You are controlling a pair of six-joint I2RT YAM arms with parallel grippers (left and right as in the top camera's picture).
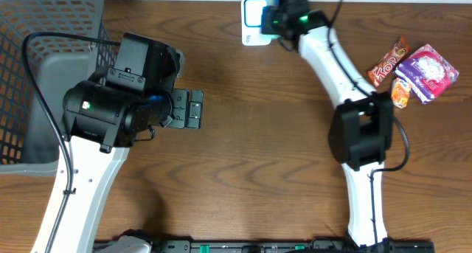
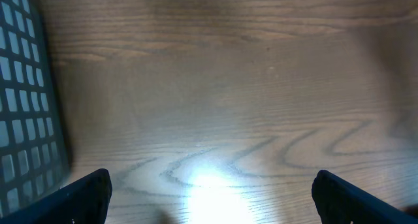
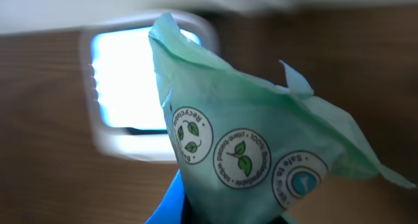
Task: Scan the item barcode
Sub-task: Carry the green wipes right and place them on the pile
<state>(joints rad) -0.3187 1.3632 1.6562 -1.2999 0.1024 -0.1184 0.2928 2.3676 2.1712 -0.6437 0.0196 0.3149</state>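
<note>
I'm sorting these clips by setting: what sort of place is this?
Probably a mock shop checkout on a wooden table: a green packet held up to a lit white scanner, a grey mesh basket at one side, and snack packets lying at the other.

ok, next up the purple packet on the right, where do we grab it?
Probably from straight above, jaws across the purple packet near its right-hand edge. It lies flat and diagonal on the table, and that side looks free, while the small orange packet crowds its lower-left corner.
</note>
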